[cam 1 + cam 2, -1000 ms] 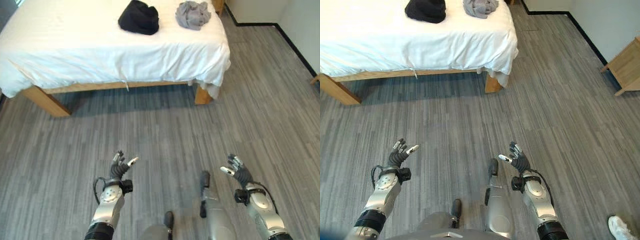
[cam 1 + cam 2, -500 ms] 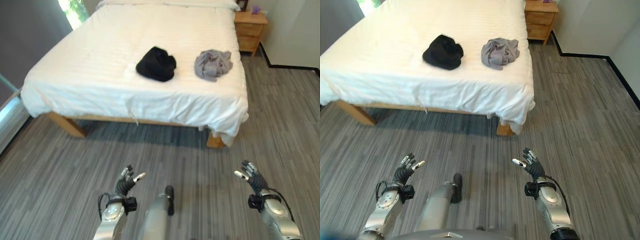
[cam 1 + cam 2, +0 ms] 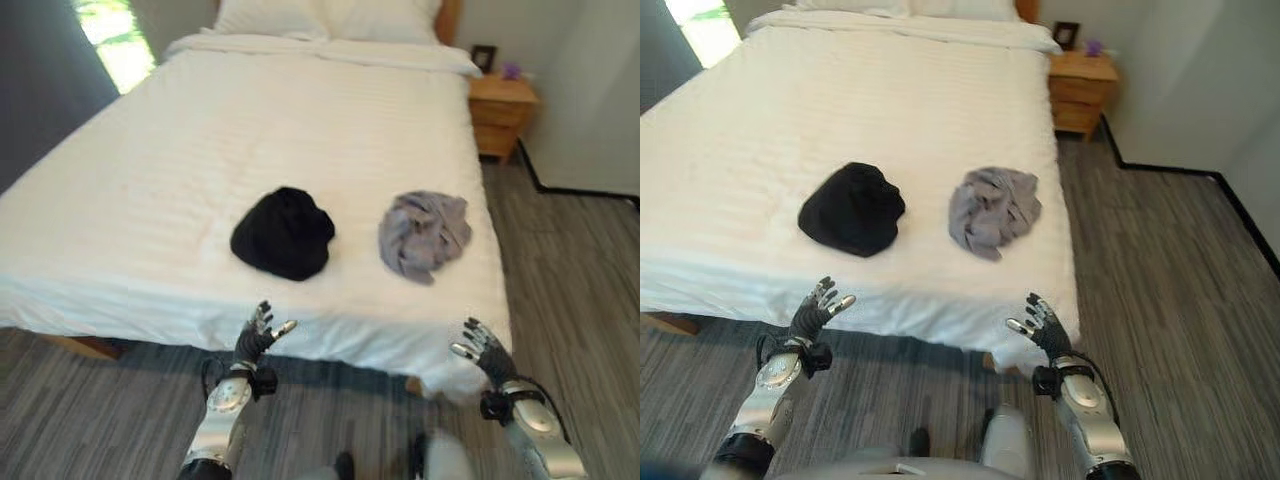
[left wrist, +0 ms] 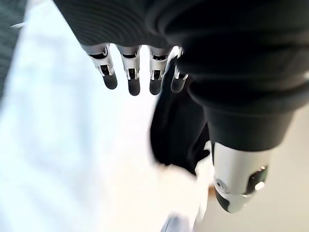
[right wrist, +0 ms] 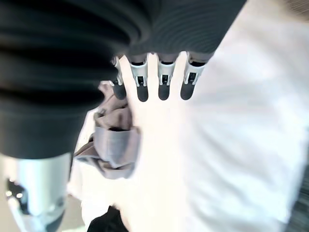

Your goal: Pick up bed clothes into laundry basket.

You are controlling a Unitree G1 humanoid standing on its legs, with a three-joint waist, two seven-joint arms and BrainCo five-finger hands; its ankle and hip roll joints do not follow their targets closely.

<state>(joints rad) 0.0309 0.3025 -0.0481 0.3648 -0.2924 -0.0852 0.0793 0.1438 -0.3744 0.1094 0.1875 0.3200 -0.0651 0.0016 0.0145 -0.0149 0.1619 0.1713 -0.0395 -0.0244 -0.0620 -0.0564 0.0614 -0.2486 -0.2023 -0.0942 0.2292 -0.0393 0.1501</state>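
Black garment (image 3: 284,233) and grey garment (image 3: 424,232) on the bed (image 3: 150,180): soft, light (grasp bunched tops); left hand (image 3: 254,338) and right hand (image 3: 484,350) spread, empty.

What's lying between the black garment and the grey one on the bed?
Nothing: bare white sheet separates the black garment from the grey garment, seen in both eye views.

Both arms reach forward, the left hand (image 3: 256,338) and right hand (image 3: 484,350) raised well apart, fingers spread and holding nothing.
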